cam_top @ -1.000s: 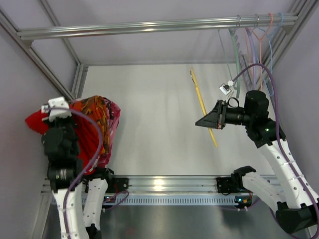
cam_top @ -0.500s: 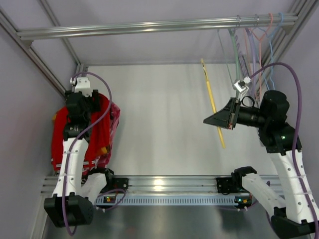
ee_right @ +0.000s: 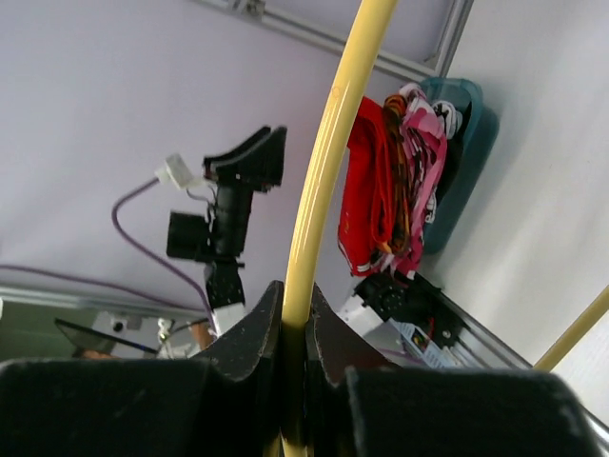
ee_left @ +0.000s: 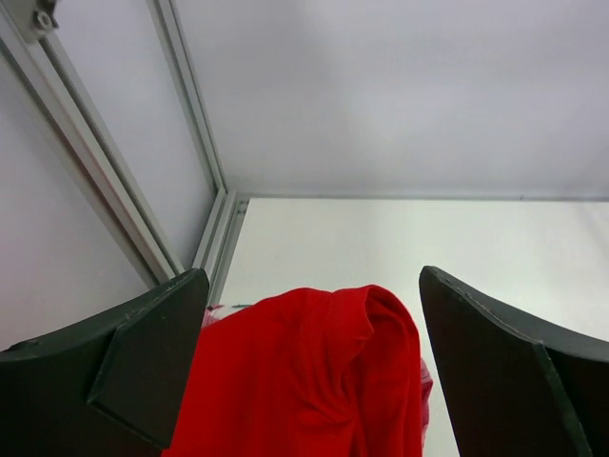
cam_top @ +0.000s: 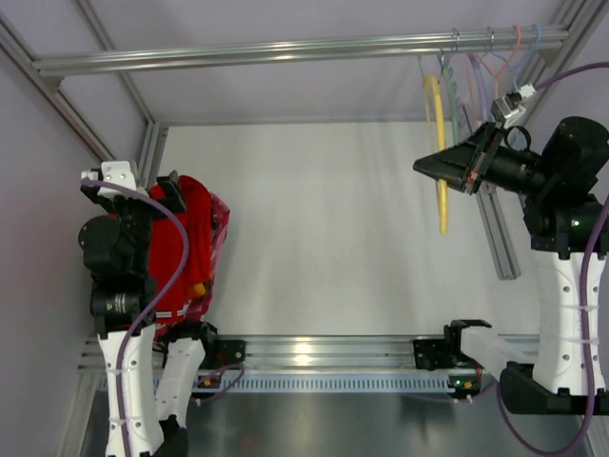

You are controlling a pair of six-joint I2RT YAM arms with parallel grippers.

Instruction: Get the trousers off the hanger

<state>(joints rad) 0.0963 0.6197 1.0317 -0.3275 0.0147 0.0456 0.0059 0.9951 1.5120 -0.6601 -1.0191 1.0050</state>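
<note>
Overhead view: we see the left claw (cam_top: pixel 169 190) spread fully open and holding nothing, poised just over the trousers (cam_top: pixel 186 243). They lie draped on a heap of clothes (cam_top: pixel 219 224) at the near left of the tabletop (cam_top: pixel 324 238). At the far right, the right claw (cam_top: pixel 433 168) is clamped on the hanger (cam_top: pixel 439 205), which is bare and hangs near the other hangers (cam_top: pixel 485 86) on the rail (cam_top: pixel 285 48). We judge the trousers already off. With nothing gripping them, they could slide off the heap. The hanger could also swing into its neighbours, since the claw pinches it at only one thin spot.

Left wrist view: the claw (ee_left: pixel 312 284) gapes wide, one finger on each side of the trousers (ee_left: pixel 304 381) and apparently not touching them. If the arm pulls away low, a finger might snag a fold and drag the cloth along. The trousers look soft and bright red, bunched into a rounded hump with deep creases.

Right wrist view: the claw (ee_right: pixel 293 314) is pressed tight on the hanger (ee_right: pixel 328 143), a slim, smooth yellow bar that could twist or slip in the grip. Far off, the trousers (ee_right: pixel 366 190) show as a limp red fold on mixed clothes in a teal tub (ee_right: pixel 466 133).
</note>
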